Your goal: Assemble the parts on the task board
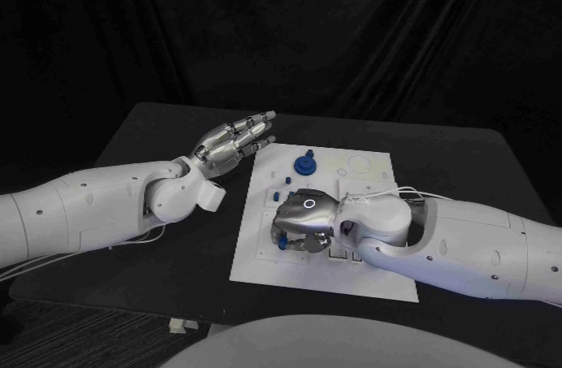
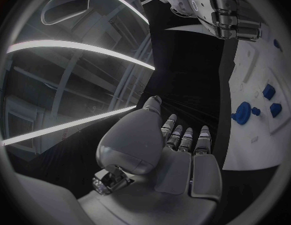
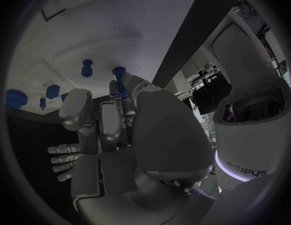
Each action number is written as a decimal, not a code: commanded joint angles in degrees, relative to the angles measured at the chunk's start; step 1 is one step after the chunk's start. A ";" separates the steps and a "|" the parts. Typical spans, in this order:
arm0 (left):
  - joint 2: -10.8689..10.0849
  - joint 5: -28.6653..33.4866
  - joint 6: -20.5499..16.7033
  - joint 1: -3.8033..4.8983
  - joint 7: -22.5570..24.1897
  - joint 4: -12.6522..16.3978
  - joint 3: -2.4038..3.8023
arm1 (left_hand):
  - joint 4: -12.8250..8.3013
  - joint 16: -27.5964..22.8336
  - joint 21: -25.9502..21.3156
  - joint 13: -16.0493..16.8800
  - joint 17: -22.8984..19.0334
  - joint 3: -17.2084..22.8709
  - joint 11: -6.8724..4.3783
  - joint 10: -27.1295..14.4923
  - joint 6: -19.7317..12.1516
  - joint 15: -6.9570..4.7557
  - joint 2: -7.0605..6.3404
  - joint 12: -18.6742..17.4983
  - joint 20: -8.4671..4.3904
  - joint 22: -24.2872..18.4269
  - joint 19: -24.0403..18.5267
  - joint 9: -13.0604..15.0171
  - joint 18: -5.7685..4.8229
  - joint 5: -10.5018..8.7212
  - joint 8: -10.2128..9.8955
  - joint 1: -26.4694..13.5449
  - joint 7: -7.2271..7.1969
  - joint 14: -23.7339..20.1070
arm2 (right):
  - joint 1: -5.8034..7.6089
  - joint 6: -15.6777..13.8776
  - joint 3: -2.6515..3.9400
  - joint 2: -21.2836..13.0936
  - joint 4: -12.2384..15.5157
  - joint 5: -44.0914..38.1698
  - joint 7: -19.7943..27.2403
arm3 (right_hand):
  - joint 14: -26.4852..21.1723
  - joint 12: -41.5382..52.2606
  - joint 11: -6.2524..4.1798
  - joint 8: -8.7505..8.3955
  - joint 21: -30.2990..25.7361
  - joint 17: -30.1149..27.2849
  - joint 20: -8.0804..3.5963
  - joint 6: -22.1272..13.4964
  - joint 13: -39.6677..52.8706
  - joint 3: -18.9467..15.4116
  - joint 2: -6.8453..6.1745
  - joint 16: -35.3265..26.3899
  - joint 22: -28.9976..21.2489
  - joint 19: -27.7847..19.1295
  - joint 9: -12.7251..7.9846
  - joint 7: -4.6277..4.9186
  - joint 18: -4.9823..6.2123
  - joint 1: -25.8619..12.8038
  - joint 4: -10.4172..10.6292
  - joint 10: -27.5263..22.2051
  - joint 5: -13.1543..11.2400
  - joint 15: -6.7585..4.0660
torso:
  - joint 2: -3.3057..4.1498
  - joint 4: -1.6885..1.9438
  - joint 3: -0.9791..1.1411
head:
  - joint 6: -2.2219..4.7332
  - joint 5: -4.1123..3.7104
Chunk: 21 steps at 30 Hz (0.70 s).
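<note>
I see the black table (image 1: pixel 140 246) bearing the white task board (image 1: pixel 352 274). My right hand (image 1: pixel 302 220) is above it, pinching a blue peg (image 3: pixel 119 82) — my left hand (image 1: pixel 235 145) hovers beside it, fingers straight, holding nothing. A blue round part (image 1: pixel 304 166) stands near the board's far edge.

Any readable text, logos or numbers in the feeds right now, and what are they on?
"sharpa": printed on the white housing beside the right hand, in the right wrist view; it appears upside down there.
Task board: pale outlines and markings, too small to read.
Left hand: no lettering visible.
</note>
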 commanded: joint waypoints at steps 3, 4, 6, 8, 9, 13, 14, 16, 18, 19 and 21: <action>0.16 0.06 1.39 -0.15 0.41 -0.06 0.04 | -0.14 -0.21 0.07 0.04 -0.05 -0.06 0.42 -0.05 -0.19 0.74 0.50 0.33 0.76 0.15 0.07 0.06 0.59 0.16 0.26 -0.14 0.39 -0.02 | -0.57 0.00 -0.18 -0.02 -0.22 -0.50 -1.55 | -0.43 -0.43 -0.08 -0.54 -0.85 -0.45 0.11 -0.55 0.11 0.19 -0.28 -0.60 7.83 -0.66 -0.21 0.28 -0.77 -0.17 -0.24 0.00 0.26 0.14 | 0.00 -0.01 -0.01 | 0.00 -0.09; 0.17 0.06 1.43 -0.16 0.38 -0.08 0.04 | -0.14 -0.21 0.07 0.04 -0.05 -0.06 0.42 -0.05 -0.19 0.74 0.50 0.33 0.76 0.15 0.07 0.06 0.59 0.16 0.26 -0.14 0.39 -0.02 | -0.62 -0.07 -0.18 -0.03 -0.25 -0.50 -1.56 | -0.57 -0.52 0.01 -0.71 -1.22 -0.71 0.17 -0.75 0.10 0.23 -0.32 -0.75 7.74 -0.84 -0.27 0.36 -0.71 -0.27 -0.27 -0.27 0.29 0.21 | 0.01 -0.01 0.00 | 0.00 -0.10; 0.19 0.06 1.47 -0.18 0.33 -0.11 0.04 | -0.16 -0.21 0.08 0.05 -0.05 -0.03 0.45 -0.06 -0.18 0.82 0.54 0.35 0.89 0.18 0.08 0.06 0.59 0.18 0.27 -0.12 0.42 -0.02 | -0.71 -0.06 -0.18 -0.06 -0.28 -0.50 -1.63 | -1.27 -1.07 0.48 -2.07 -2.34 -1.65 0.50 -2.85 0.04 0.36 -0.74 -1.30 7.46 -1.57 -0.81 0.53 -0.56 -0.97 -0.21 -2.01 0.17 0.66 | 0.00 -0.01 0.00 | 0.00 -0.04; 0.20 0.06 1.52 -0.21 0.29 -0.13 0.04 | -0.16 -0.21 0.08 0.05 -0.05 -0.03 0.45 -0.06 -0.18 0.82 0.54 0.35 0.89 0.18 0.08 0.06 0.59 0.18 0.27 -0.12 0.42 -0.02 | -0.77 0.19 -0.18 -0.12 -0.27 -0.51 -1.97 | -2.77 -2.26 1.44 -3.89 -5.37 -4.09 1.00 -8.44 -0.18 0.28 -1.59 -2.78 6.75 -3.06 -2.19 -1.42 -0.14 -2.24 0.27 -5.30 0.35 1.75 | 0.01 -0.01 0.00 | 0.00 -0.04; 0.20 0.06 1.54 -0.22 0.27 -0.14 0.04 | -0.16 -0.21 0.08 0.05 -0.05 -0.03 0.45 -0.06 -0.18 0.82 0.54 0.35 0.89 0.18 0.08 0.06 0.59 0.18 0.27 -0.12 0.42 -0.02 | -0.79 0.42 -0.18 -0.17 -0.25 -0.51 -2.23 | -3.77 -2.79 1.98 -3.95 -6.99 -5.24 1.40 -12.92 -0.11 -0.47 -2.19 -3.41 6.39 -4.11 -3.33 -3.47 0.11 -3.16 0.50 -7.56 1.74 1.85 | 0.00 -0.01 0.00 | 0.00 -0.04; 0.22 0.06 1.61 -0.26 0.18 -0.19 0.04 | -0.21 -0.21 0.09 0.06 -0.05 0.00 0.50 -0.03 -0.08 0.89 0.55 0.41 1.03 0.21 0.09 0.08 0.58 0.20 0.32 -0.09 0.47 -0.02 | -0.83 1.15 -0.18 -0.43 -0.21 -0.51 -2.92 | -5.64 -3.68 2.92 -3.66 -9.90 -8.03 1.72 -16.41 -0.15 -2.87 -1.98 -4.97 5.72 -5.86 -4.40 -3.90 0.75 -3.61 0.21 -13.84 0.72 1.61 | 0.00 -0.01 -0.01 | 0.00 -0.01; 0.24 0.06 1.61 -0.27 0.16 -0.22 0.04 | -0.21 -0.21 0.09 0.06 -0.05 0.00 0.50 -0.03 -0.08 0.89 0.55 0.41 1.03 0.21 0.09 0.08 0.58 0.20 0.32 -0.09 0.47 -0.02 | -0.84 1.23 -0.18 -0.52 -0.19 -0.51 -3.01 | -6.03 -3.61 3.06 -3.64 -10.55 -8.51 1.71 -16.86 -0.14 -4.19 -1.72 -5.20 5.57 -6.28 -4.64 -4.08 0.90 -3.81 0.16 -16.06 0.11 1.53 | 0.00 -0.02 -0.01 | 0.00 0.02; 0.26 0.06 1.62 -0.29 0.12 -0.28 0.04 | -0.21 -0.21 0.09 0.06 -0.05 0.00 0.50 -0.03 -0.08 0.89 0.55 0.41 1.03 0.21 0.09 0.08 0.58 0.20 0.32 -0.09 0.47 -0.02 | -0.84 1.26 -0.18 -0.78 -0.07 -0.51 -3.14 | -6.39 -3.17 3.08 -3.68 -11.28 -8.98 1.72 -17.51 -0.02 -5.31 -1.40 -5.42 5.41 -6.68 -4.91 -4.34 1.02 -3.70 0.07 -17.24 -0.19 1.50 | 0.00 -0.01 0.00 | 0.00 0.07; 0.27 0.06 1.63 -0.30 0.10 -0.31 0.04 | -0.22 -0.21 0.09 0.05 -0.05 0.01 0.52 -0.05 -0.13 0.91 0.55 0.37 1.07 0.22 0.09 0.07 0.58 0.21 0.31 -0.08 0.48 -0.02 | -0.84 1.22 -0.18 -1.02 0.08 -0.51 -3.23 | -7.10 -2.54 3.04 -3.85 -12.59 -9.96 1.71 -20.61 -0.02 -7.87 -0.89 -5.90 5.13 -7.37 -5.63 -5.09 1.22 -3.37 0.34 -20.15 -0.78 1.46 | 0.00 0.00 0.00 | 0.00 0.07; 0.28 0.06 1.62 -0.31 0.08 -0.33 0.04 | -0.22 -0.21 0.09 0.05 -0.05 0.01 0.52 -0.05 -0.13 0.91 0.55 0.37 1.07 0.22 0.09 0.07 0.58 0.21 0.31 -0.08 0.48 -0.02 | -0.84 1.13 -0.18 -1.19 0.20 -0.51 -3.34 | -7.33 -2.22 3.02 -3.87 -12.96 -10.31 1.72 -22.09 0.01 -8.68 -0.80 -6.07 5.05 -7.55 -5.85 -5.31 1.27 -3.22 0.58 -20.83 -1.07 1.44 | 0.00 -0.01 0.00 | 0.00 0.07; 0.32 0.06 1.56 -0.34 0.08 -0.37 0.04 | -0.23 -0.21 0.09 0.05 -0.05 0.02 0.54 -0.05 -0.09 0.92 0.56 0.38 1.11 0.22 0.09 0.08 0.58 0.22 0.33 -0.07 0.49 -0.02 | -0.78 0.38 -0.18 -1.76 0.66 -0.50 -3.51 | -8.40 -1.13 3.15 -3.87 -15.14 -12.06 1.83 -23.94 0.08 -10.42 -0.64 -7.07 4.59 -8.53 -6.04 -5.59 1.57 -2.75 1.44 -22.03 -1.79 1.60 | 0.00 -0.01 0.00 | 0.00 0.07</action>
